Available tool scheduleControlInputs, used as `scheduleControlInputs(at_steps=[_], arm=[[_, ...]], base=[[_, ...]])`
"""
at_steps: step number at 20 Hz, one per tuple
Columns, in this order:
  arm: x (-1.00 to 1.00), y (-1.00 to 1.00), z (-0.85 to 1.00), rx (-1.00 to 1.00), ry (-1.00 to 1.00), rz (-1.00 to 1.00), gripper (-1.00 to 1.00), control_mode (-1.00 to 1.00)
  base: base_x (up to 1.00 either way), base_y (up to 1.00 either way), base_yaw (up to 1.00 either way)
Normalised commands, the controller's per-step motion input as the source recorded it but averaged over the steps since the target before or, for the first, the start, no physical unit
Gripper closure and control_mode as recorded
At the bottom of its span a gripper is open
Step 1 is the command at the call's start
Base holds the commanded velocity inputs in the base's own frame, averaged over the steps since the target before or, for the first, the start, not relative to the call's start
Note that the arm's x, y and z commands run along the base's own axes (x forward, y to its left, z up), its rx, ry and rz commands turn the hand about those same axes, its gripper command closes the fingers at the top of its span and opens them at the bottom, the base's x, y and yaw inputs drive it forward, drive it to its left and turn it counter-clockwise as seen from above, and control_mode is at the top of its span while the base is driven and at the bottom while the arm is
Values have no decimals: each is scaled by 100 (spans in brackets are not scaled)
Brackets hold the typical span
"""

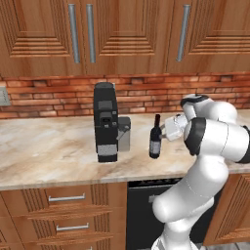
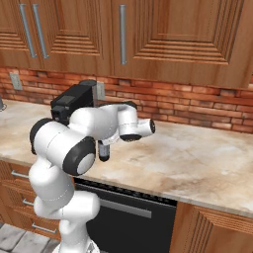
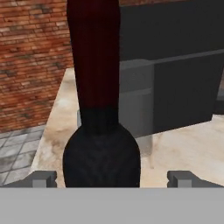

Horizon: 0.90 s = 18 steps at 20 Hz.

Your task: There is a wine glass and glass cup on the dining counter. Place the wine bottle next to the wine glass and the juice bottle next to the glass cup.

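Two fingertips (image 3: pixel 43 178) of the gripper (image 3: pixel 112 179) stand wide apart, flanking the wine bottle (image 1: pixel 155 139) upright on the wall counter (image 1: pixel 49 146). Centre on its shoulder before closing.

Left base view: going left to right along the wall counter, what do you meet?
Coffee machine → wine bottle → gripper, open beside the bottle's neck → the robot's white arm.
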Motion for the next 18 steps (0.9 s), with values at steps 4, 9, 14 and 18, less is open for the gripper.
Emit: scheduleControlInputs(at_steps=[4,9,14,18], arm=[[11,12,-8,1,0,0,-100,-100],[10,14,-6,0,0,0,-100,-100],[4,14,-8,1,0,0,-100,-100],[-2,17,-10,4,0,1,-100,-100]], base=[[0,0,0],[0,0,0],[0,0,0],[0,0,0]])
